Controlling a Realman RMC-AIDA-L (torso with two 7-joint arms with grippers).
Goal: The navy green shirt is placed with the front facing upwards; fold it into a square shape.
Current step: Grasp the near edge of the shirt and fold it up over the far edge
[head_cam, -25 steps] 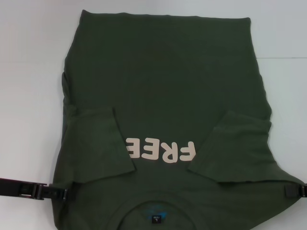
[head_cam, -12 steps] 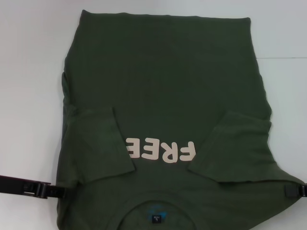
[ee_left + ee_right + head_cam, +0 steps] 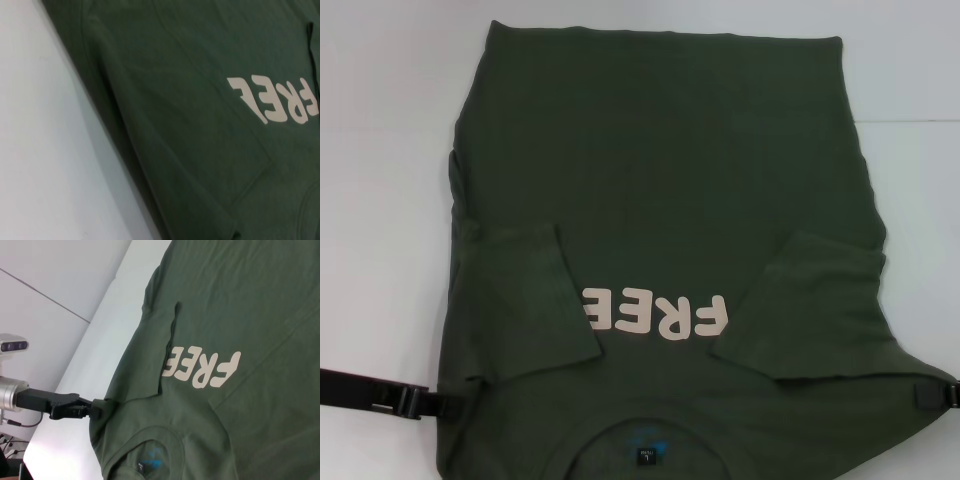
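Note:
The navy green shirt (image 3: 660, 170) lies front up on the white table, collar toward me, with both sleeves folded inward over the chest beside the pale "FREE" lettering (image 3: 655, 315). My left gripper (image 3: 438, 405) reaches in from the left at the shirt's shoulder edge. In the right wrist view the left gripper (image 3: 97, 407) is closing on a small raised pinch of that edge. My right gripper (image 3: 932, 396) sits at the opposite shoulder edge, mostly out of the head view. The left wrist view holds only the shirt (image 3: 200, 130) and the table.
White tabletop (image 3: 380, 150) surrounds the shirt on the left, right and far sides. A blue neck label (image 3: 645, 447) shows inside the collar at the near edge. A table seam (image 3: 910, 118) runs off to the right.
My left gripper has lowered slightly and drawn its jaws closer together at the shoulder edge. The shirt and the right gripper stay as they were.

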